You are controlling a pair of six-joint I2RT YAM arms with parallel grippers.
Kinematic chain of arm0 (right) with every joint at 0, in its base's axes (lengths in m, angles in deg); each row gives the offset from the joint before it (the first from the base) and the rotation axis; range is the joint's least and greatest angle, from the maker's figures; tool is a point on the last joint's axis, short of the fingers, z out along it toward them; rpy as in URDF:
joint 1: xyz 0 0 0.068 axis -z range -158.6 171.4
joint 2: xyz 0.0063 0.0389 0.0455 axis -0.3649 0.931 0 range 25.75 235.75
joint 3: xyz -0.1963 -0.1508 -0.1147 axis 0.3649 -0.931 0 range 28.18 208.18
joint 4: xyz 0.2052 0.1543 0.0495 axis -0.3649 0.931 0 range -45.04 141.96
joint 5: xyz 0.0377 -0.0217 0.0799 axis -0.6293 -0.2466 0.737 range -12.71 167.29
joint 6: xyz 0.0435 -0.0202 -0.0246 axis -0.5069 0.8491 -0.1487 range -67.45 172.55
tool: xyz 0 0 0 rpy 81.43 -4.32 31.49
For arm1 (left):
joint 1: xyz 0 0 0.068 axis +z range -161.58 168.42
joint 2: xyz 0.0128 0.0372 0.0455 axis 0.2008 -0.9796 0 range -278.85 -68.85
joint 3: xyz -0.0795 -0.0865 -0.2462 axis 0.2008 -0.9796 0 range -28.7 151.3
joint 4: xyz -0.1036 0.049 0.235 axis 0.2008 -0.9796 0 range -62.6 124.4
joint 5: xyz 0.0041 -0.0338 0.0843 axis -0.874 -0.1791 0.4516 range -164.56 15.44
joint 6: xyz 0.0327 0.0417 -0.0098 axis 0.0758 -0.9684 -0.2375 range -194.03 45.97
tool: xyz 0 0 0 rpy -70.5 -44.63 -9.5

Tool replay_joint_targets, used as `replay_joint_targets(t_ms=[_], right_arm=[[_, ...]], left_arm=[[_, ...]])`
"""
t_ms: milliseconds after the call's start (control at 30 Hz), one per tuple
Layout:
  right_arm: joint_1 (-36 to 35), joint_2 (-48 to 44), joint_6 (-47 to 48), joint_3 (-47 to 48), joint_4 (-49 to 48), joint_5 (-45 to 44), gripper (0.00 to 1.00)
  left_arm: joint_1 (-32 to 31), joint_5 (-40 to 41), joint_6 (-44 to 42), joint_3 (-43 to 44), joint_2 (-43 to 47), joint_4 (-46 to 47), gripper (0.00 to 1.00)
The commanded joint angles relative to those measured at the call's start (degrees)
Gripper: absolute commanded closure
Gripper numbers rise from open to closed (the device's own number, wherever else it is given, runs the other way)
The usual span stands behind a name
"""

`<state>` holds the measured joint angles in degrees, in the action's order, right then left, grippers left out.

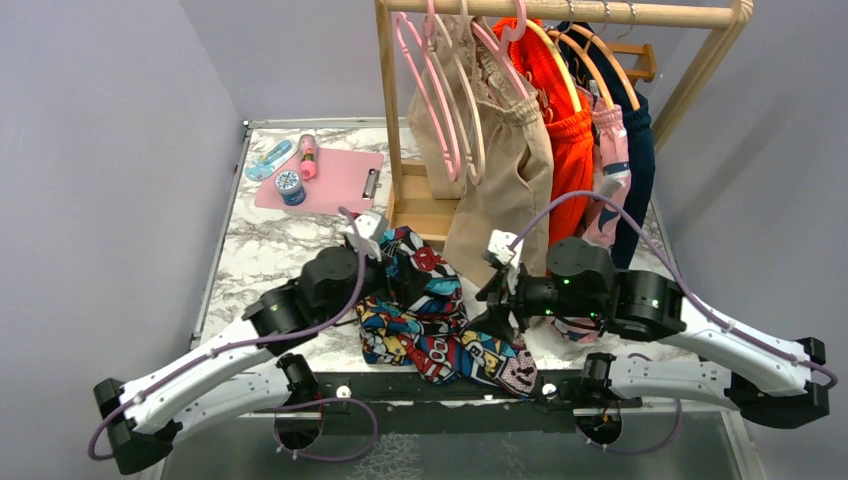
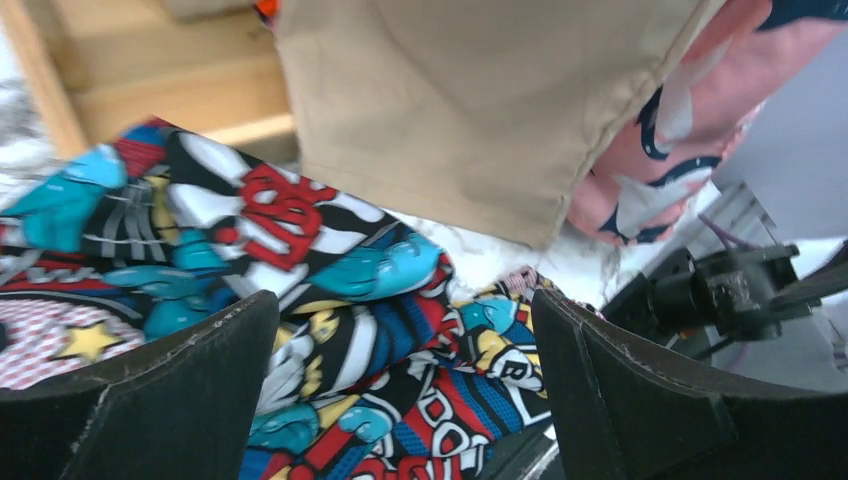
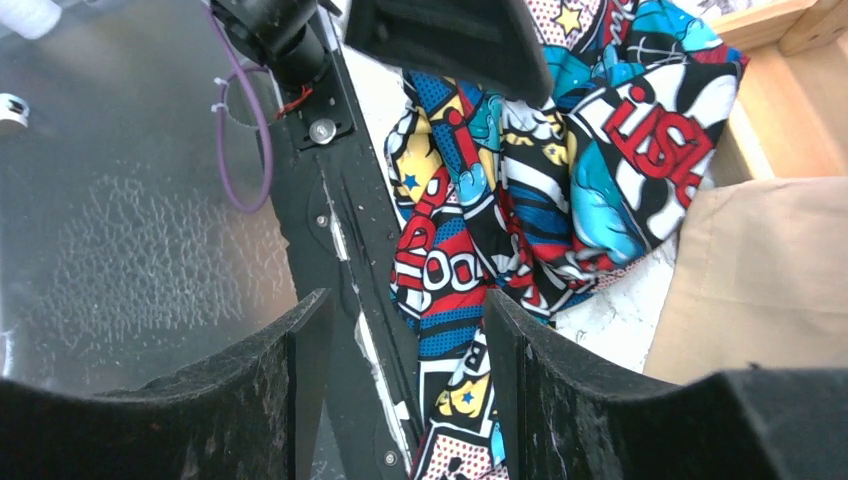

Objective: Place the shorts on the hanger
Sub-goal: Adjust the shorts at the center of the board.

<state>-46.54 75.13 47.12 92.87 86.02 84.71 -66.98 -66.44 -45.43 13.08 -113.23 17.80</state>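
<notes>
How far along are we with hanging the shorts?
Nothing looks done yet: the shorts lie crumpled on the table between the arms. In hand: the left gripper and right gripper hover open over them, gripping nothing. Still to do: grasp the shorts and hang them on the hanger, which I cannot single out on the rack.

Soft, even light is filling the overhead view, casting only faint shadows beneath the arms onto the marbled table (image 1: 265, 250). The left wrist view is reading soft mainly at its left side, with the beige shorts (image 2: 450, 100) showing fairly sharp and the fingers (image 2: 150, 400) of the left gripper (image 2: 402, 300) sitting dark and fairly sharp. In the right wrist view, glare is spreading across the grey panel (image 3: 120, 220), while the comic-print shorts (image 3: 560, 180) are showing sharp.
</notes>
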Motion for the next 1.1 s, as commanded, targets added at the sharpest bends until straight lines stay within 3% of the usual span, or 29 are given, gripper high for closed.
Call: replay_joint_targets(t_ms=[0,167,300,700,900,1067], right_arm=[[-0.26,2.77,0.61,-3.12,-7.03,2.9,0.4],[-0.27,10.86,0.22,-4.68,-14.75,6.88,0.41],[-0.28,18.51,-0.42,-3.13,-22.48,5.19,0.41],[-2.55,44.69,-1.6,8.88,-34.22,-9.2,0.41],[-2.15,56.26,0.63,21.53,-29.88,-15.23,0.4],[1.02,62.49,-1.65,28.53,-28.28,-13.47,0.39]], left_arm=[[-0.07,12.74,-2.88,4.93,6.88,-11.38,0.01],[-0.06,27.45,-3.43,7.07,13.69,-21.21,0.01],[-0.08,35.22,-2.15,5.65,19.62,-22.23,0.03],[-0.07,41.49,0.99,1.39,30.31,-20.72,0.07],[-0.09,39.89,0.75,2.26,28.4,-21.1,0.07],[-0.08,37.35,1.63,3.31,27.98,-21.36,0.07]])
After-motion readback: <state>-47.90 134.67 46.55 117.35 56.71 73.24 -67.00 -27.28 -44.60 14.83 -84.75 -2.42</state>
